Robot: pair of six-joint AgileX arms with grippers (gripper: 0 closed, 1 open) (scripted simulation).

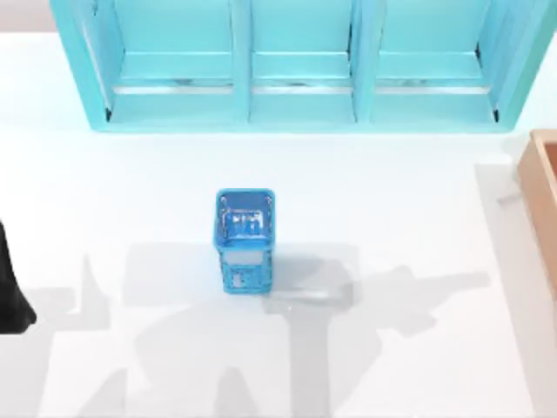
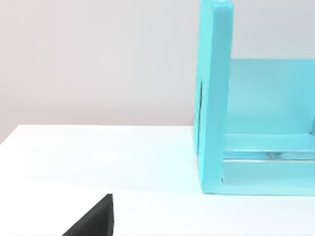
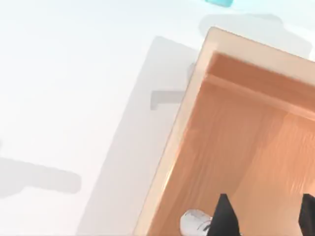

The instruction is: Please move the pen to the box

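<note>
One wooden box (image 3: pixel 231 147) sits at the surface's (image 1: pixel 130 192) three o'clock edge, and the right pincer (image 3: pixel 263 216) hangs right over its open interior, dark fingers (image 3: pixel 224 219) spread apart with the silver-grey end of the pen (image 3: pixel 194 222) poking out beside one of them, low inside the box by its long wall — whether the fingers still touch it, I cannot tell. One blue mesh cup (image 1: pixel 244 239) stands upright near the centre; whether anything is inside it cannot be made out. One turquoise shelf unit (image 1: pixel 300 61) with three bays spans twelve o'clock, while the left arm (image 1: pixel 10 287) waits at nine o'clock, its pincer's state impossible to tell.
</note>
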